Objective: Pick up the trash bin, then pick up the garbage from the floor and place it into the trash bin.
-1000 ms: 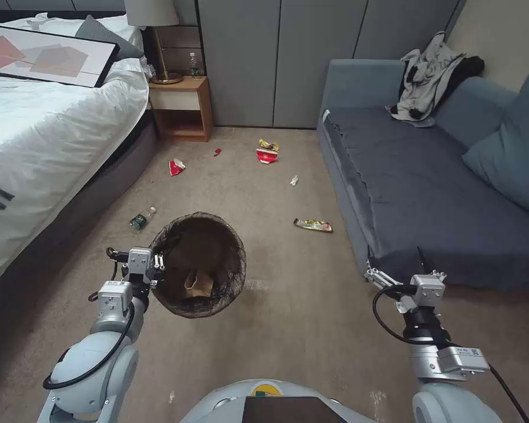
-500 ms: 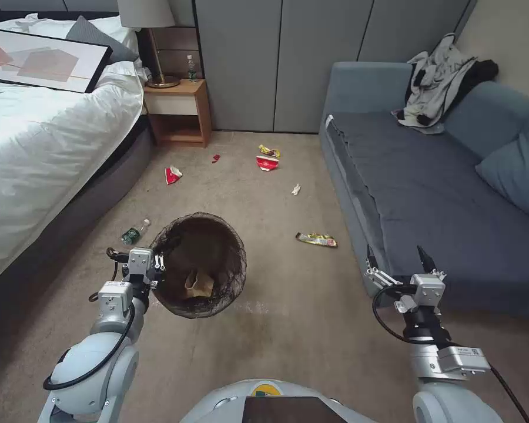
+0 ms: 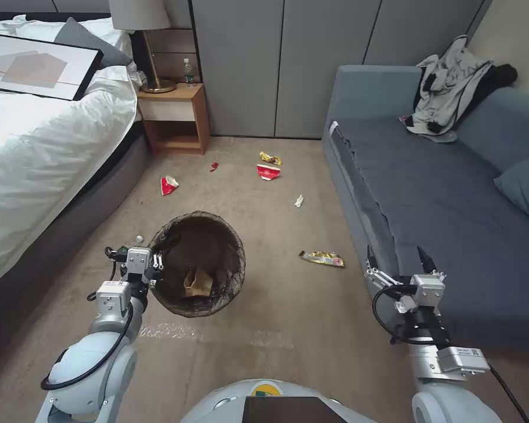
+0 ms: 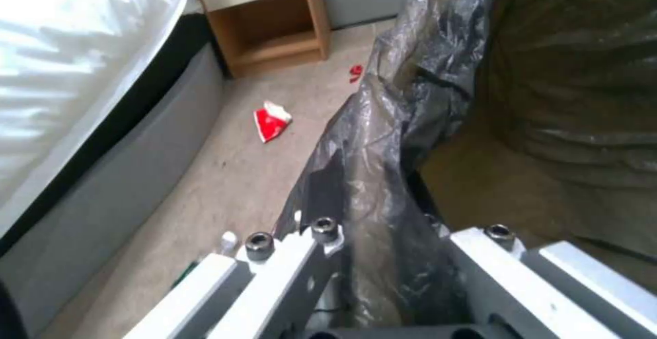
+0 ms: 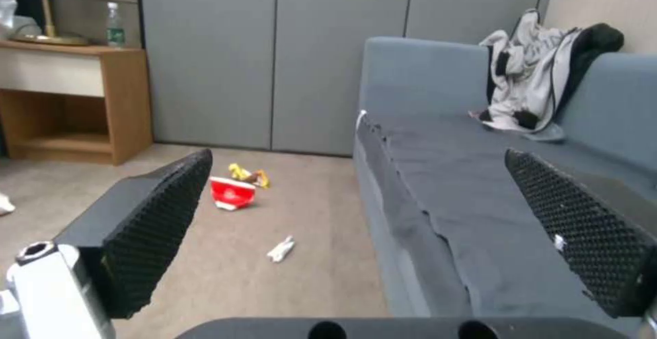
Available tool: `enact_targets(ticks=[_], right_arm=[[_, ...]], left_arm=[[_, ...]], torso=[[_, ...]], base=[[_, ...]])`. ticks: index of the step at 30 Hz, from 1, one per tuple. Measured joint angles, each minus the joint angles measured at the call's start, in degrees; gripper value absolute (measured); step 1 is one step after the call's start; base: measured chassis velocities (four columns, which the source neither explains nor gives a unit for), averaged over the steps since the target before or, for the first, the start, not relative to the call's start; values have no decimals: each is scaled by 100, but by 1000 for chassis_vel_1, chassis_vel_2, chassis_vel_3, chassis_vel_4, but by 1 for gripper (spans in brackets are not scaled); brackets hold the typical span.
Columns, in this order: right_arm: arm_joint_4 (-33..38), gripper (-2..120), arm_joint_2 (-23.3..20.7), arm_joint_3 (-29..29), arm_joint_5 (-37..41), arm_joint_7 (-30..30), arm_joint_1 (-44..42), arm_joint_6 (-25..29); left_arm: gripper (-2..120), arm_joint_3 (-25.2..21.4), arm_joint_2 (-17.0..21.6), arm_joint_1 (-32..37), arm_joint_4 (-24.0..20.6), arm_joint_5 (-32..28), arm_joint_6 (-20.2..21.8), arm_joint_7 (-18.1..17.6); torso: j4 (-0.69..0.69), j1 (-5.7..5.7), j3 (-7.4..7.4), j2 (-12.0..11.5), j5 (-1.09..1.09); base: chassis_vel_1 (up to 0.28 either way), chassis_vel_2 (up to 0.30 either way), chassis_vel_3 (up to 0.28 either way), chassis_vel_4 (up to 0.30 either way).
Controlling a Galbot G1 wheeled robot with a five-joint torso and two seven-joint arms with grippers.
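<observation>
L pincer (image 3: 157, 261) clamping trash bin (image 3: 198, 264) rim, carrying it mouth-up off the floor, ready for drops | R pincer (image 3: 397, 257) hanging spread, empty | garbage (image 3: 321, 258) lying ahead on carpet

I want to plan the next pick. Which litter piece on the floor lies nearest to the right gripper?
The yellow wrapper, beside the sofa; the other pieces lie farther toward the wardrobe.

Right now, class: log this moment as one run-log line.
left gripper: shut on bin | right gripper: open, idle | wrapper: on floor
</observation>
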Motion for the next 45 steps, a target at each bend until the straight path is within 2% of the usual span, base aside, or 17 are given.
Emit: enact_targets(ticks=[36, 42, 45], right_arm=[[13, 100, -30, 42, 24, -1, -35, -27], [-28, 100, -242, 297, 101, -432, -16, -287], [-129, 100, -470, 511, 179, -900, 69, -544]], left_arm=[[2, -41, 6, -2, -10, -15, -39, 18], [2, -49, 17, 2, -37, -25, -42, 19], [2, -53, 29, 5, -56, -36, -32, 20]], torso=[[2, 0, 0, 0, 1], [1, 0, -1, 0, 1], [2, 0, -1, 0, 1]], base=[[-140, 135, 139, -133], [-12, 3, 5, -11], [0, 0, 0, 0]])
